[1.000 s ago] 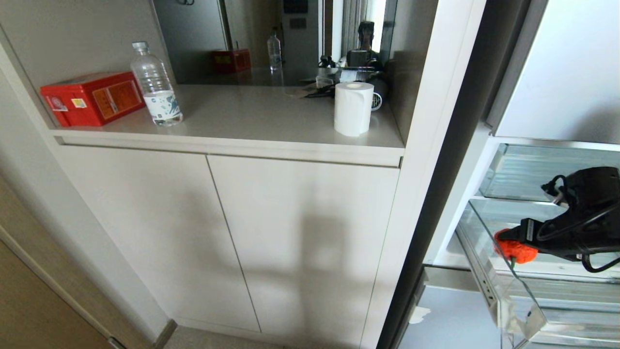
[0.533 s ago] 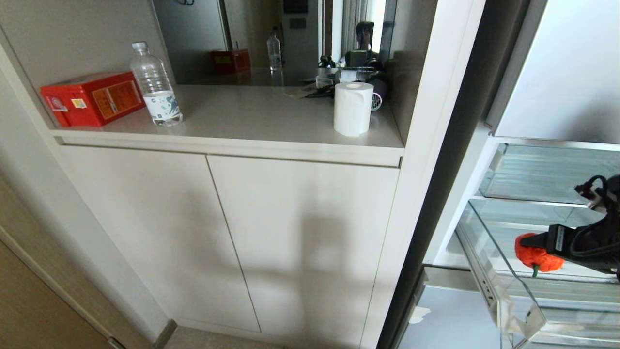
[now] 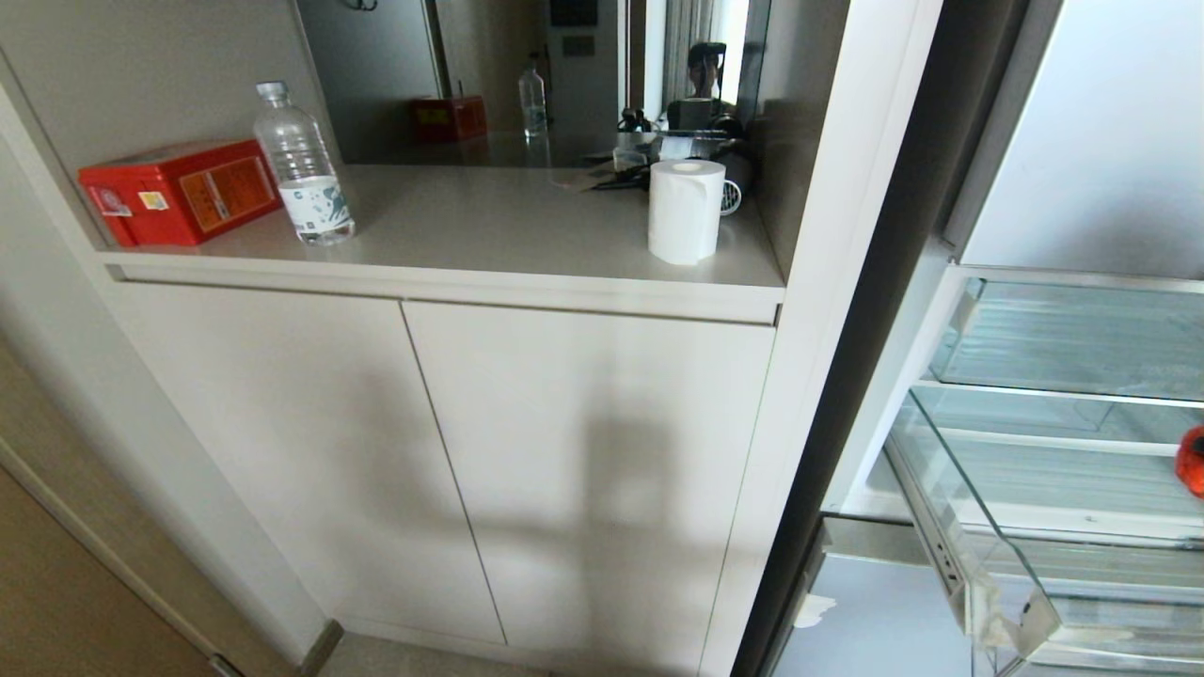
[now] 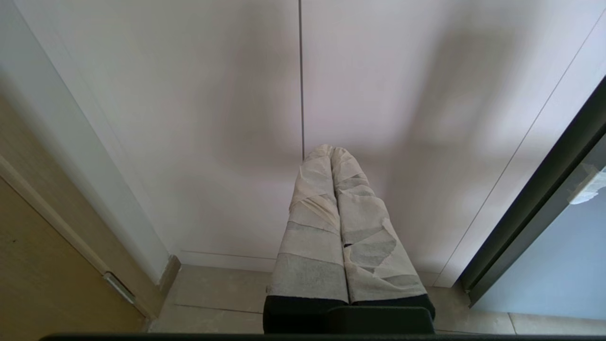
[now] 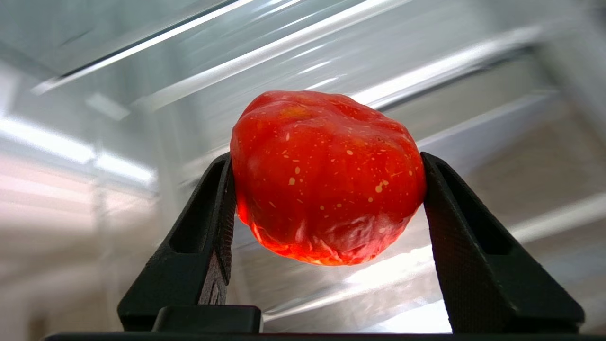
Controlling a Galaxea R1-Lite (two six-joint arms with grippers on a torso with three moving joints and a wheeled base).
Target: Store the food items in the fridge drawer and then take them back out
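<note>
The right gripper (image 5: 326, 189) is clenching a red fruit (image 5: 326, 175) between its two black fingers (image 5: 208, 227), both pads pressed against its sides, and it is carrying that piece off to the right: a second ago the arm and the fruit were plain to see over the near corner of the fridge drawer (image 3: 950, 489), half a second ago they were further right, and now only a red sliver (image 3: 1193, 461) is showing at the edge of the head view, with the arm gone from sight altogether. In the wrist view the clear plastic and glass behind the fruit are streaking past, so the hand is travelling with the piece in the air, not resting on anything. Whether this is the stowing leg or the taking-out leg I cannot tell from here; either way the fruit has not been let go. The drawer is standing pulled out, with no other fruit showing in it. The left gripper (image 4: 334, 156), its taped fingers pressed together on nothing, is hanging parked before the white cabinet doors (image 3: 583, 470).
</note>
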